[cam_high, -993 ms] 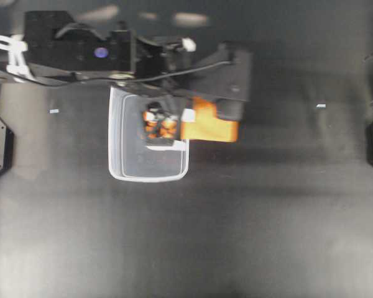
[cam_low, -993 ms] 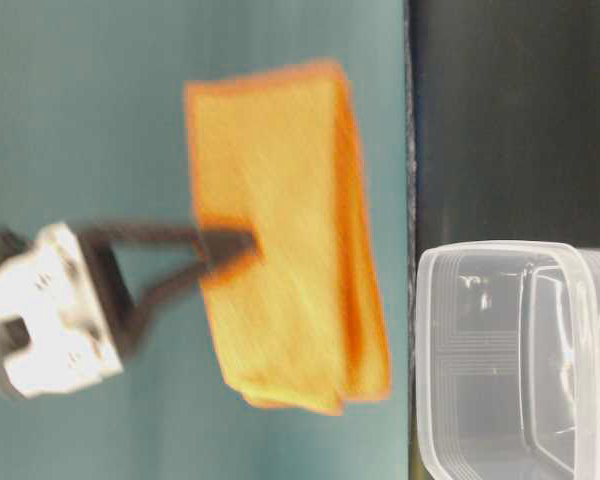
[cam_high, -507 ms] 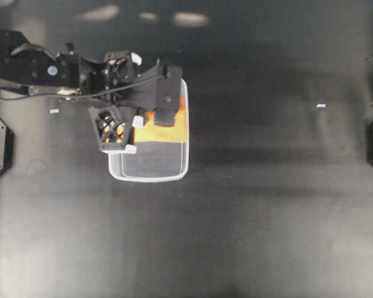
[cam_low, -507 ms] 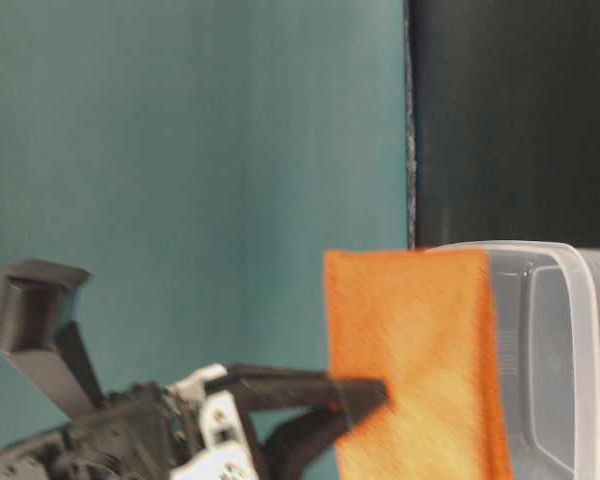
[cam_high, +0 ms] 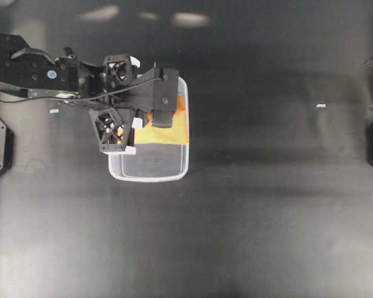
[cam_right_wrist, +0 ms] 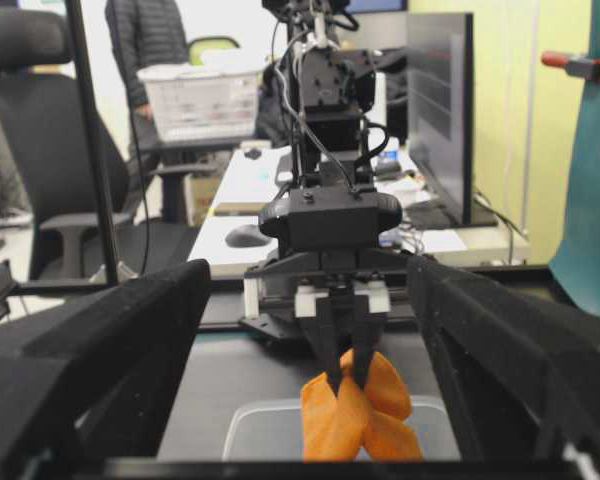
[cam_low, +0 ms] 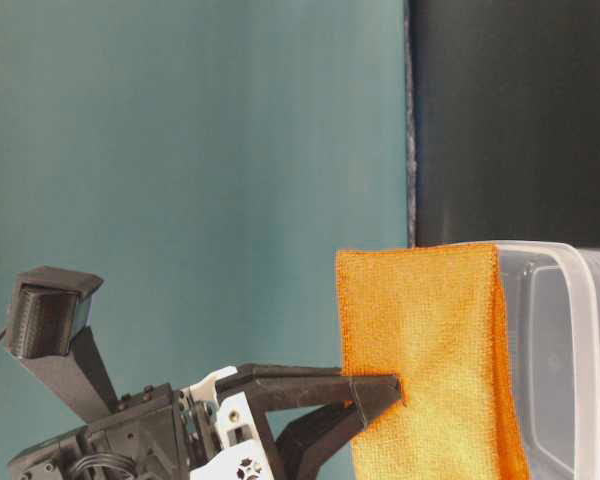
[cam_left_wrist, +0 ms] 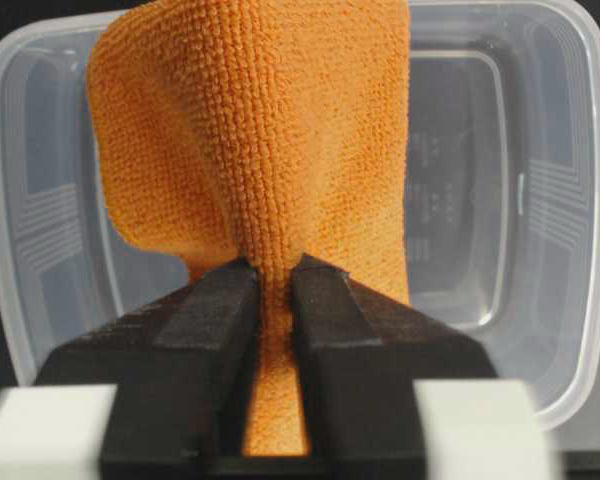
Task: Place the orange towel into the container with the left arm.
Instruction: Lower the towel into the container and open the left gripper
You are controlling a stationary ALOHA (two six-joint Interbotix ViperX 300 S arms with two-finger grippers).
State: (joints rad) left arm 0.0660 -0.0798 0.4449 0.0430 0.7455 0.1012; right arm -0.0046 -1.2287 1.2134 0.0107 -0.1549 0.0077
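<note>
Releasing the cloth cleanly is judged to be the step in hand. The folded, fuzzy orange microfibre towel [cam_left_wrist: 260,150] is seen hanging over the clear rectangular plastic container [cam_left_wrist: 570,200], its lower part already within the container's rim and its upper fold pinched between the black pointed fingers [cam_left_wrist: 205,330] of the left hand [cam_left_wrist: 270,290]. In the left wrist view only a narrow gap, filled by a pleat of towel, is visible between the fingers, so the left hand is read as clamped on the towel. In the overhead view the towel [cam_high: 168,127] is shown covering the half of the container [cam_high: 149,171] nearest the left arm [cam_high: 43,74], with the other half bare.

The fingers should be spread fully before any withdrawal, because the pile of the cloth is likely to cling to the finger pads. The hand should then be lifted straight away from the container, so that the towel is not dragged over the rim. A sideways pull is to be avoided, since the light container could slide on the dark bench [cam_high: 267,217].

The right hand [cam_right_wrist: 310,350] is held with its fingers wide apart, well away from the container, and holds nothing.
</note>
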